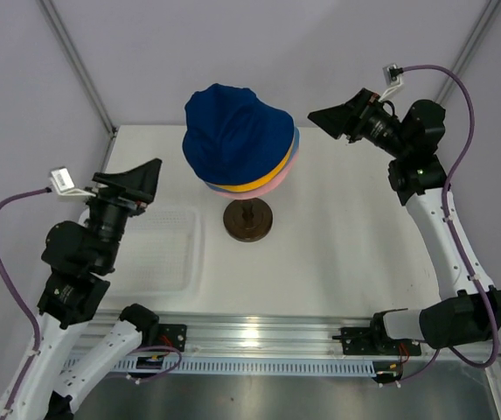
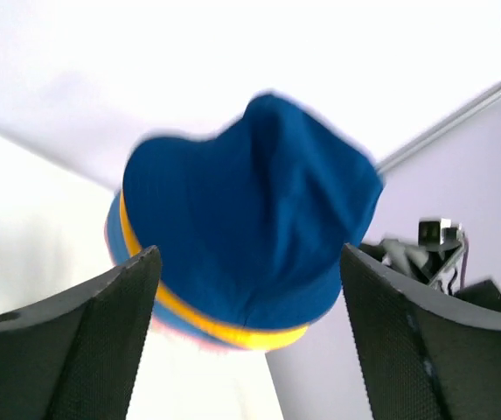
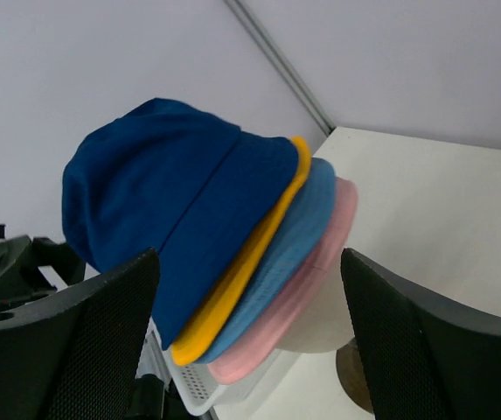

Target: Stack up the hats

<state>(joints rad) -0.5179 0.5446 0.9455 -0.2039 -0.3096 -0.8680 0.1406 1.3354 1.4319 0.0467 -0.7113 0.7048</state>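
The hats sit stacked on the head-shaped form. The dark navy hat [image 1: 235, 133] is on top, with the brims of the yellow hat [image 1: 248, 185], the light blue hat [image 1: 295, 145] and the pink hat [image 1: 278, 178] showing under it. In the right wrist view the order from the top is navy [image 3: 167, 201], yellow [image 3: 233, 293], light blue [image 3: 294, 262], pink [image 3: 307, 302]. My left gripper [image 1: 142, 181] is open and empty, left of the stack. My right gripper [image 1: 336, 122] is open and empty, right of the stack.
The form's dark brown round base [image 1: 249, 220] stands on the white table [image 1: 346, 254] below the hats. A clear plastic tray [image 1: 167, 249] lies at the left by my left arm. The beige form [image 3: 320, 324] shows under the pink brim.
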